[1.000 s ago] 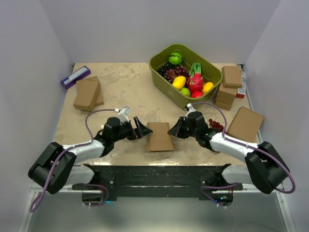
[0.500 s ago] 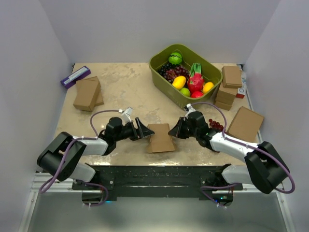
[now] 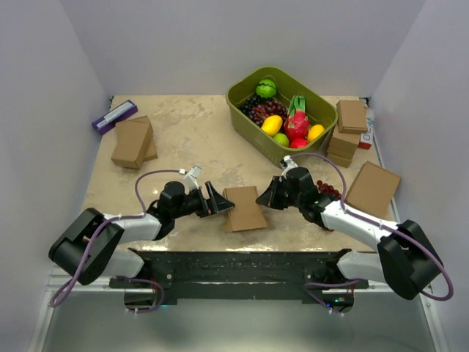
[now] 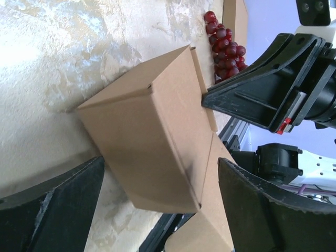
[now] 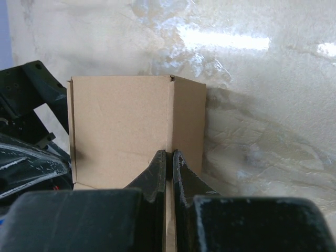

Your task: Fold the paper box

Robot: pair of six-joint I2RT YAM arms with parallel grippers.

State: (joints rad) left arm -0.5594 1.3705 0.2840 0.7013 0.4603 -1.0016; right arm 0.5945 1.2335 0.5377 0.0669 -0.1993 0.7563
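- The left gripper (image 3: pixel 218 200) had crept a little nearer the left side of the paper box (image 3: pixel 242 208) over the last second, while its arm had swung slightly away from the near-left corner of the worktop (image 3: pixel 190 139). Its jaws stood spread wide on either side of the box. Whether they touched the card could not be told.
- The paper box lay at the middle of the near edge, half-folded, with walls raised and one flap still flat toward that edge. It had turned slightly out of its earlier square lie.
- The right gripper (image 3: pixel 268 196) had barely shifted. Its jaws were pressed together, pinching a thin upright edge on the box's right side.
- Judged from this, the right arm was anchoring the box while the left closed in to press the next panel. The fold remained unfinished.
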